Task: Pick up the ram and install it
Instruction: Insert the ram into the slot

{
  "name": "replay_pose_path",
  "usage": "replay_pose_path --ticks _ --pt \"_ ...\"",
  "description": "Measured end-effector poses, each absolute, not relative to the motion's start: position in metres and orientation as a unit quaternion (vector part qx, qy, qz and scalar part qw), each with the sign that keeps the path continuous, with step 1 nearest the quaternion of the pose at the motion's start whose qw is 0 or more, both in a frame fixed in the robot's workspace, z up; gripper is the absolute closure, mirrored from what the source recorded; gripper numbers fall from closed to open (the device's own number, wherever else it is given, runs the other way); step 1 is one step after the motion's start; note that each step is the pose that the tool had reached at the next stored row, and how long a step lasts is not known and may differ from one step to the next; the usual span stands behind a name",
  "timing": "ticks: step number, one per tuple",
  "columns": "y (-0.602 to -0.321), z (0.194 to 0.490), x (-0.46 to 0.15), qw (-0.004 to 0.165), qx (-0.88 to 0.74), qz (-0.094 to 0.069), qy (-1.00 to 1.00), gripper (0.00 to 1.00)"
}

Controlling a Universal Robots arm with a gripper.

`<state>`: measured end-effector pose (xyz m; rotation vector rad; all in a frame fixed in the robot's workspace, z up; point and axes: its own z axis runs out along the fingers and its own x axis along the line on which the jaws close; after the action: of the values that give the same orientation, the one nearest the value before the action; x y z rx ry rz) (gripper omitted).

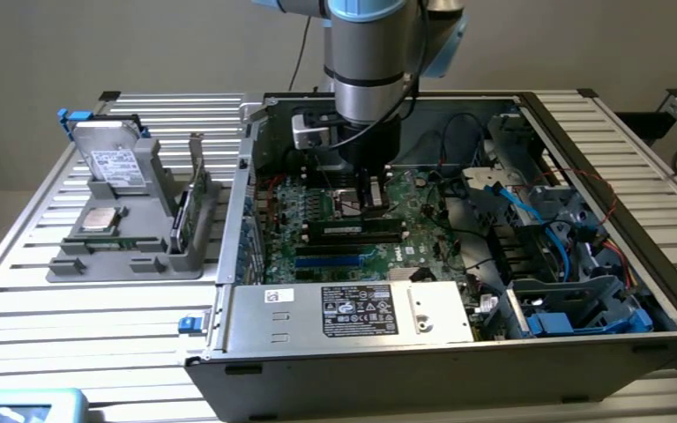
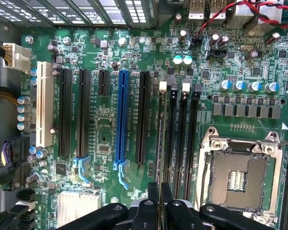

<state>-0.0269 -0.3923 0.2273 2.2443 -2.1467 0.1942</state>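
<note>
Jaws nearly closed, we pinch the ram (image 2: 160,143), a thin stick seen edge-on, over the long black memory slots (image 2: 182,139). Just beside them sits the square metal processor socket (image 2: 240,177); a blue plastic slot (image 2: 122,120) and twisted red-black wires (image 2: 230,19) lie farther out.

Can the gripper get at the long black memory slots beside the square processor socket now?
Probably yes: the gripper, shut on the thin green ram stick, hangs right over the long black memory slots in the open computer case; no cable crosses them.
</note>
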Motion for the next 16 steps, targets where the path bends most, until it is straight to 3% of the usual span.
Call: replay_pose_path --ticks 16 --pt "-0.3923 0.2234 -0.0269 0.015 0.721 0.063 -0.690 0.86"
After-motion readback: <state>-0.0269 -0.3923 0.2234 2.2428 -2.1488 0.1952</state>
